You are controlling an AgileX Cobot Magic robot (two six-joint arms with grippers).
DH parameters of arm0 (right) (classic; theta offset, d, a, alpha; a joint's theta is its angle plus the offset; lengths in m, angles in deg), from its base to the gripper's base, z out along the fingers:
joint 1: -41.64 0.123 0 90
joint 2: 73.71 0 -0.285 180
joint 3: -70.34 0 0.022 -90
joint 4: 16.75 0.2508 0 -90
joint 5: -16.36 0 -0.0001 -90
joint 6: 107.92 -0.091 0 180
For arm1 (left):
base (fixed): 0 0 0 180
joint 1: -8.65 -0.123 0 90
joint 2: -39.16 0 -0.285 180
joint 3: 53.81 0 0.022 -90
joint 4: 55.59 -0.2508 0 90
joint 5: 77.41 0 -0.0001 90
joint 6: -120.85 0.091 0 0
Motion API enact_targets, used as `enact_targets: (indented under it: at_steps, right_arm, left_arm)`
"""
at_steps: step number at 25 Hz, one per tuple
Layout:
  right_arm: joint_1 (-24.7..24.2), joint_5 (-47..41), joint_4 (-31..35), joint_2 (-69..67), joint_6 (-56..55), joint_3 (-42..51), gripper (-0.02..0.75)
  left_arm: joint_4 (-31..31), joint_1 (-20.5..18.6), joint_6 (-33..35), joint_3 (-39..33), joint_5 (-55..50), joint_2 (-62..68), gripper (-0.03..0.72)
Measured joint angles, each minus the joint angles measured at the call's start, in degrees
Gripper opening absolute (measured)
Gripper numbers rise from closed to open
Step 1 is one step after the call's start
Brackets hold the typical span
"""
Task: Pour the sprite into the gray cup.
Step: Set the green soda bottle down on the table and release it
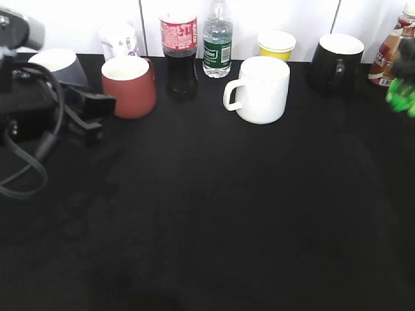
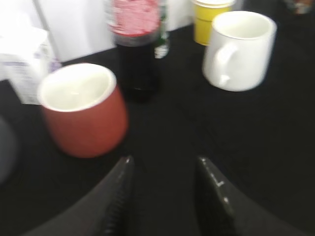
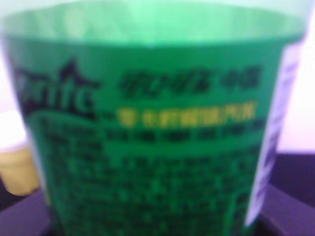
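The sprite (image 1: 402, 94) is a bright green bottle at the far right edge of the exterior view. It fills the right wrist view (image 3: 152, 132), label facing the camera, between the dark fingers of my right gripper (image 3: 155, 221), which looks shut on it. The gray cup (image 1: 61, 65) stands at the back left, partly hidden behind my left arm; a gray sliver of it shows in the left wrist view (image 2: 4, 152). My left gripper (image 1: 97, 120) is open and empty (image 2: 165, 162), in front of the brick-red mug (image 1: 130, 87).
Along the back stand a white carton (image 1: 118, 40), a cola bottle (image 1: 179, 55), a water bottle (image 1: 218, 42), a white mug (image 1: 260, 89), a yellow cup (image 1: 277, 45), a black mug (image 1: 336, 61) and a brown bottle (image 1: 389, 55). Black cloth covers the table (image 1: 214, 214).
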Motion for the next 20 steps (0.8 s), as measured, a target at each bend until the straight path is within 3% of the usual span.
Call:
enact_targets:
  at_steps: [7,14,17,20]
  right_arm:
    - [0.0,4.6,1.6,-18.4,-1.8,-12.4,0.44]
    - [0.0,3.3,-0.8,-19.3,-2.5,-12.8,0.442]
    - [0.0,3.2,-1.2,-19.3,-1.9,-12.8,0.55]
    - [0.0,2.1,-1.4,-19.3,-1.4,-12.8,0.588]
  left_arm:
    - [0.1,0.0,0.0,0.0,-1.2,0.0,0.313]
    - [0.2,0.0,0.0,0.0,-1.0,0.0,0.313]
    - [0.2,0.0,0.0,0.0,-0.9,0.0,0.313]
    - [0.2,0.0,0.0,0.0,-0.7,0.0,0.312]
